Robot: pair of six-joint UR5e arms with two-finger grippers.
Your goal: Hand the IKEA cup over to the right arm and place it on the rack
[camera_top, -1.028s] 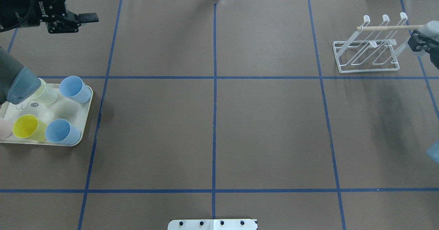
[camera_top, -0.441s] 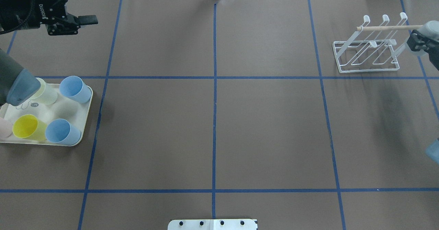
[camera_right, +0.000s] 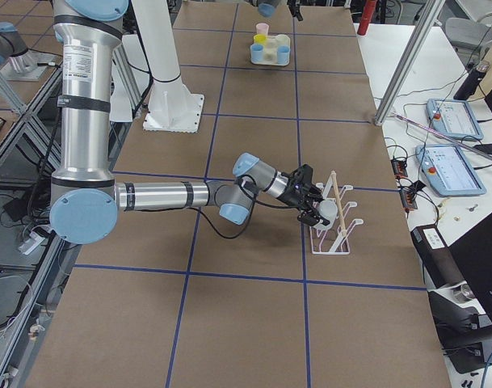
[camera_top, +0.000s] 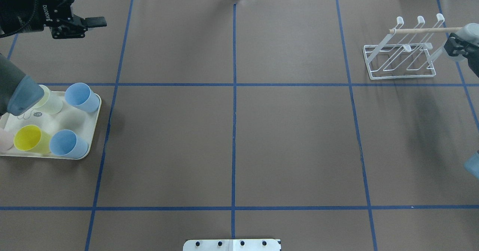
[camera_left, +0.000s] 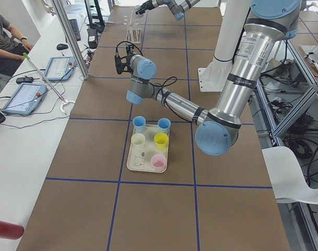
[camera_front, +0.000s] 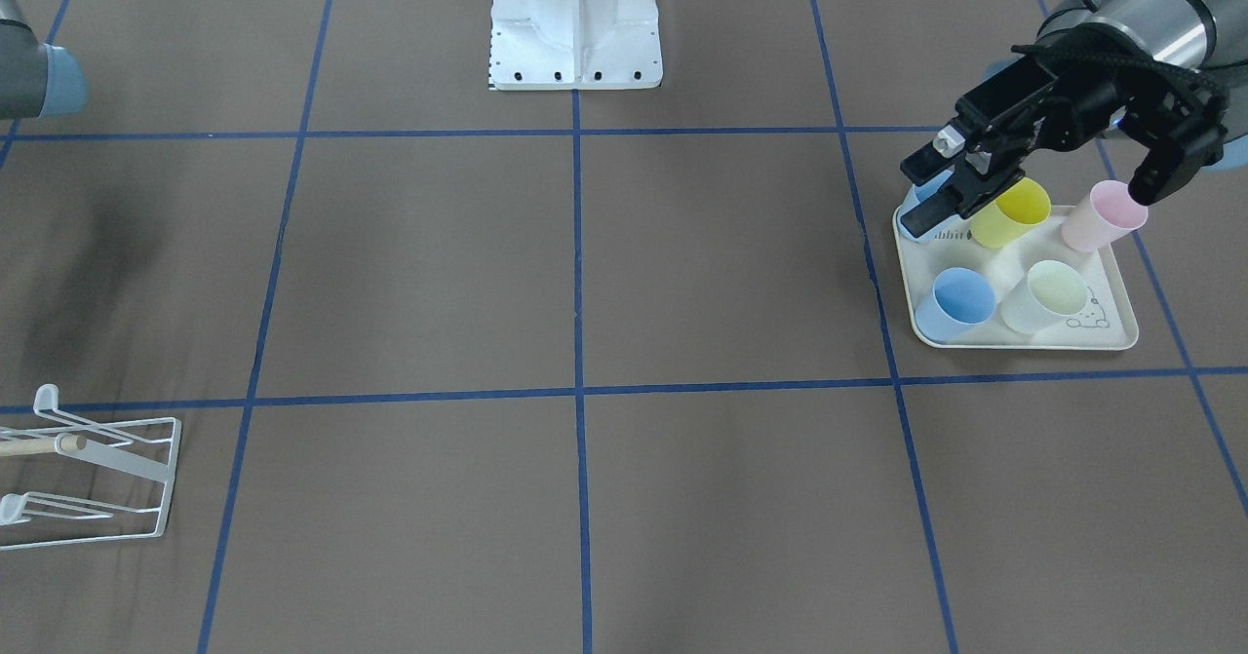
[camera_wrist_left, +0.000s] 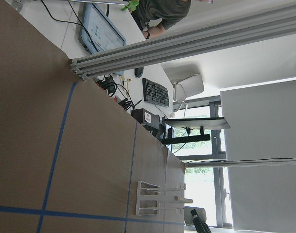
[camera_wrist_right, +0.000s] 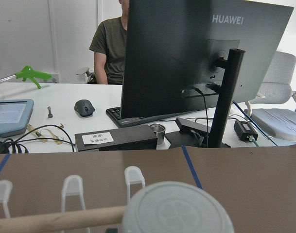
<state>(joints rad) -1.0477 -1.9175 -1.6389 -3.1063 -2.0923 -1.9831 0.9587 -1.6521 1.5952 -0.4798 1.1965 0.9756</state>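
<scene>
- Brown paper marked with a blue tape grid covers the table (camera_top: 292, 138). Nothing lies in its middle, and the action sits at its two far ends.
- At the far left in the overhead view, the left gripper (camera_top: 95, 3) hangs empty with its fingers spread wide. It is above the table just beyond the tray (camera_top: 96, 125).
- Below it, the tray holds the spare cups (camera_top: 76, 97), which stand together and are untouched by either arm.
- Well across the table on the right stands the rack (camera_top: 400, 56). Its prongs slant upward and the dowel (camera_top: 419, 30) lies across their tops.
- At the rack's right end is the cup (camera_wrist_right: 177, 208), a pale one, just beside the outermost prong and under the dowel's free end.
- The right gripper (camera_top: 449, 49) appears to be pinching this cup, though the fingers themselves are hidden in the wrist view.
- The cup's base is turned up and back toward the wrist. Its long axis therefore seems to tilt with the mouth down and away, toward the prongs.
- The hook ends stand left of the cup in the wrist view, but the cup is already in place at the rack.
- Only the right arm is near the rack.
</scene>
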